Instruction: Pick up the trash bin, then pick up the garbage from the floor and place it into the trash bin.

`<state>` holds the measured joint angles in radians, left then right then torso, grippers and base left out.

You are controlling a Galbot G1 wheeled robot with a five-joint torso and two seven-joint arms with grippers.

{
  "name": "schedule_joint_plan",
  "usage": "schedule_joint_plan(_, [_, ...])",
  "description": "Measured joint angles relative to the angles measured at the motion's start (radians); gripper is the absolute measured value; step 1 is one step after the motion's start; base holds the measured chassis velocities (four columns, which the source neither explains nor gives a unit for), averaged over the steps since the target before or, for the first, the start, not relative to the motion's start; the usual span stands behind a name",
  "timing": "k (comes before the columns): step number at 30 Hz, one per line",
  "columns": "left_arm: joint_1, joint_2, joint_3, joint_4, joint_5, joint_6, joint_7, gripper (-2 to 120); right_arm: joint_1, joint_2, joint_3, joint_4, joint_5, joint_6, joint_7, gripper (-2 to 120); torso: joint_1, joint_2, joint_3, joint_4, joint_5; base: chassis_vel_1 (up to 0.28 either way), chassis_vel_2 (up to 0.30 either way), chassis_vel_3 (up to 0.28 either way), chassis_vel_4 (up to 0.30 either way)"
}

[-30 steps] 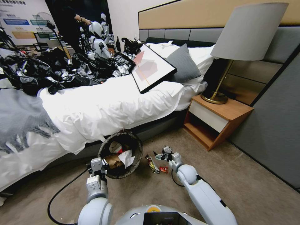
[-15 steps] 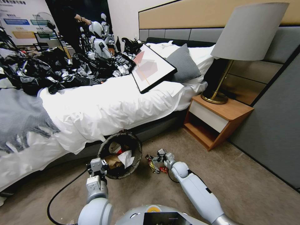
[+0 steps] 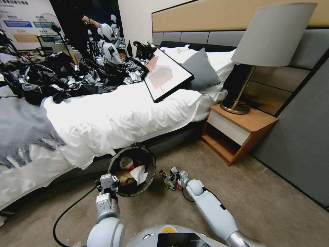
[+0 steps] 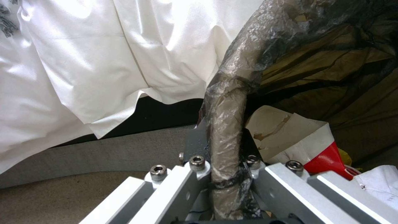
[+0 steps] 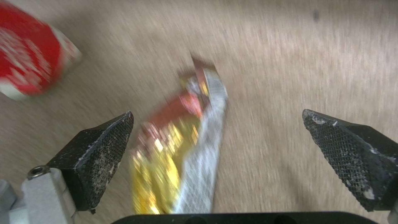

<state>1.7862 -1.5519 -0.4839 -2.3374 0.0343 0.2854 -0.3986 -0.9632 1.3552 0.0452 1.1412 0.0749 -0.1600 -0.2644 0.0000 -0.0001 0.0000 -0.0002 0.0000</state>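
The trash bin [image 3: 144,158], round with a thin black bag over its rim, hangs tilted beside the bed with my left gripper [image 3: 108,182] shut on its near rim [image 4: 226,124]. Inside lie a brown paper bag [image 3: 124,176], a white paper [image 3: 138,172] and a red-white packet [image 4: 327,158]. On the carpet to the bin's right lies a yellow snack packet [image 3: 167,183] [image 5: 178,155], with a red-white packet [image 5: 29,67] beside it. My right gripper [image 3: 172,175] hangs open just over the yellow packet, which sits between its black pads [image 5: 99,149].
The white-sheeted bed [image 3: 113,120] stands right behind the bin, its sheet hanging low. A heap of shiny black bags [image 3: 58,79] and a framed picture [image 3: 166,73] lie on it. A wooden nightstand [image 3: 236,132] with a lamp [image 3: 260,44] stands to the right. A black cable [image 3: 68,209] trails on the carpet.
My right arm has swung left and down, bringing the open gripper from right of the packets to directly over the yellow one. The left gripper and bin have stayed put.
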Motion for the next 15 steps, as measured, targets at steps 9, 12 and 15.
schedule_joint_plan(9, [-0.002,0.001,0.006,0.002,0.002,-0.001,0.0,0,0.013,0.045,0.023,-0.117,-0.028,0.041,0.009,100,0.0,0.0,0.0,0.0,0.0001,0.0,0.0,0.0,0.0])
schedule_joint_plan(12, [-0.001,0.002,0.005,0.002,0.002,-0.001,0.0,0,0.015,0.053,0.025,-0.141,-0.036,0.053,0.01,97,0.0,0.0,0.0,0.0,0.0,0.0,0.0,0.0,0.0])
schedule_joint_plan(15, [0.0,0.002,0.005,0.002,0.002,-0.001,-0.001,0,0.015,0.057,0.025,-0.152,-0.041,0.063,0.01,94,0.0,0.0,0.0,0.0,0.0,0.0,0.0,0.0,0.0])
